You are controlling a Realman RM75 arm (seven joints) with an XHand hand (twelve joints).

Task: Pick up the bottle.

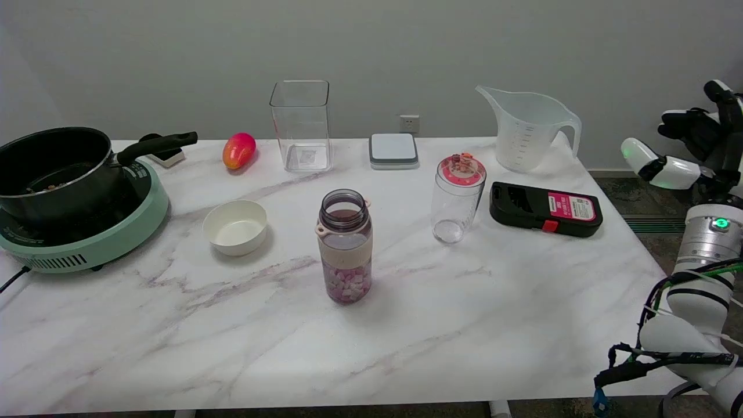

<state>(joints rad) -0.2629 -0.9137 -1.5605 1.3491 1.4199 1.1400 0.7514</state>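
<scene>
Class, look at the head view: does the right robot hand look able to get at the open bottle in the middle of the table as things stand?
Probably yes. The right robot hand is raised off the table's right edge, holding nothing. The bottle stands upright and alone; bare table lies to its right, and the lidded jar and black case sit further back.

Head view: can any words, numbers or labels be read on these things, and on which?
None can be read.
black case: pink-and-white label, print too small.
measuring jug: scale marks, numbers blurred.
clear square container: sticker, unreadable.
induction cooker: panel markings blurred.
</scene>
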